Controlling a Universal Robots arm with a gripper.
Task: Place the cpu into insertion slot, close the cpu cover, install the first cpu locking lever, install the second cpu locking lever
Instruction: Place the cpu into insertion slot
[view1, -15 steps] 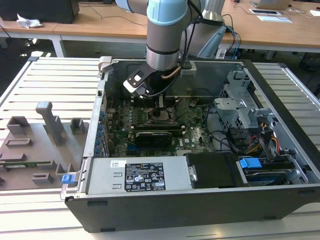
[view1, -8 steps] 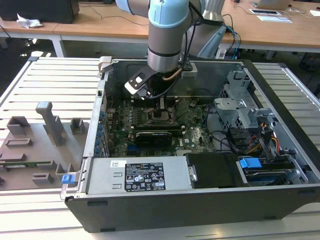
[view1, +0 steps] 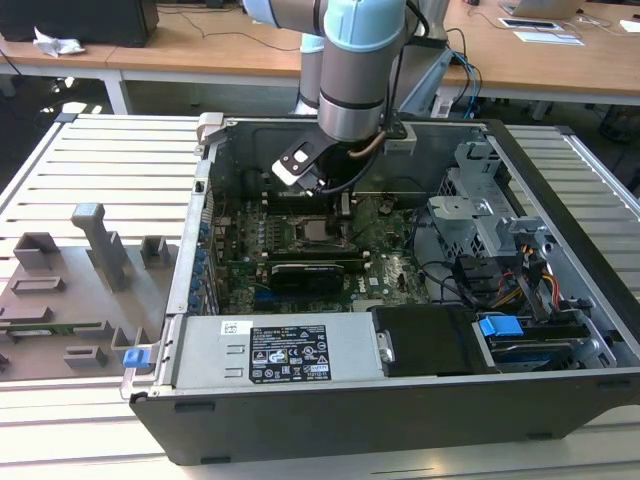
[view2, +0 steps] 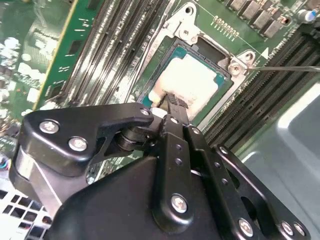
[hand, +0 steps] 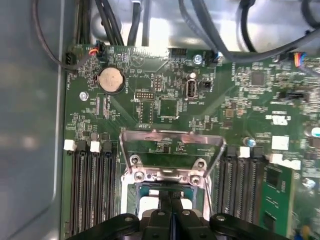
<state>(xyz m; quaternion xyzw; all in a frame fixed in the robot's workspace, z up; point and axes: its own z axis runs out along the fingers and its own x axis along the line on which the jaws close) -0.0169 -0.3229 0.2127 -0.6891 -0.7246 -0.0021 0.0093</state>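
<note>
gripper: gripper (view2: 167, 102) fingers pressed together, nothing pinched between them; tips down at the right edge of the cpu, can't tell if touching
cpu: cpu (view2: 192, 75) lies flat in the insertion slot (view2: 176, 50), metal top up
cpu cover: cpu cover (hand: 172, 134) not closed, frame tilted up off the socket, board visible through its window
handling, cpu: probably light, stiff and thin; smooth lid likely slippery, contact side fragile. Take it by two opposite edges, keep it level, no pushing down
handling, cover: thin sheet metal, hinged, likely springy; push on the free bar, not the window
counts: 1 gripper, 1 cpu, 1 insertion slot, 1 cpu cover, 1 coin cell (hand: 111, 80), 2 banks of memory slots (hand: 92, 190), one bank each side of the socket
</note>
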